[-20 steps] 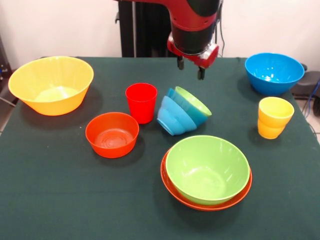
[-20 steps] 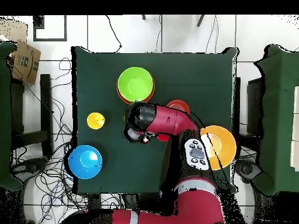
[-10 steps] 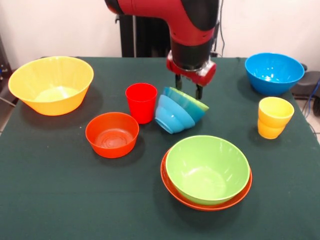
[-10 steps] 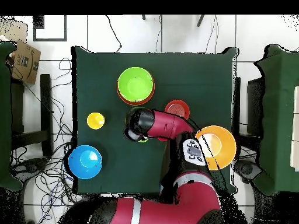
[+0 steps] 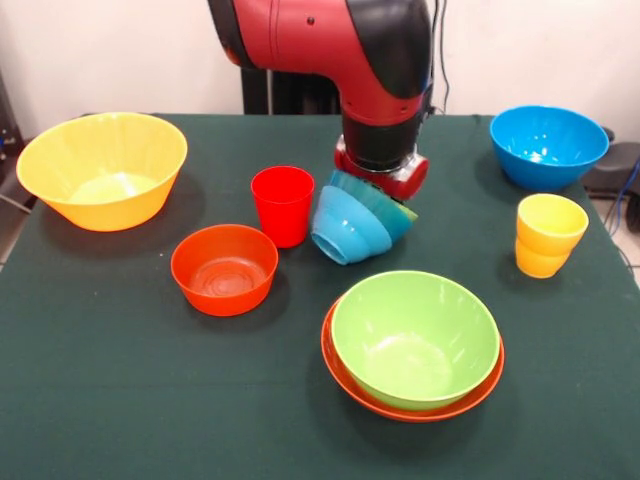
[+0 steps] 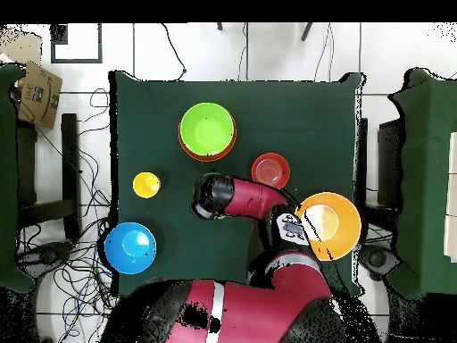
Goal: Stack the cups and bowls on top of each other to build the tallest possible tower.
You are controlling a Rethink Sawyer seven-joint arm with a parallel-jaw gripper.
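Note:
A tipped nested pile of blue bowls point(image 5: 352, 226) with a green one inside lies on its side at mid-table. My gripper point(image 5: 380, 172) is down at the pile's upper rim, its lower end hidden behind the bowls. The red cup point(image 5: 283, 204) stands upright just left of the pile. Off to the right stands the yellow cup point(image 5: 549, 234), also seen from overhead point(image 6: 146, 185). A large green bowl point(image 5: 415, 337) sits nested in a red-orange bowl point(image 5: 342, 380) in front. From overhead, the arm point(image 6: 241, 196) covers the pile and the red cup.
A small red-orange bowl point(image 5: 224, 268) sits left of centre, a large orange-yellow bowl point(image 5: 103, 168) at the far left and a blue bowl point(image 5: 548, 145) at the back right. The table's dark green cloth point(image 5: 120, 390) ends at its edges all round.
The arm has come down from above the table onto the tipped pile. The pile has shifted and tilted slightly under it. All other bowls and cups stay put.

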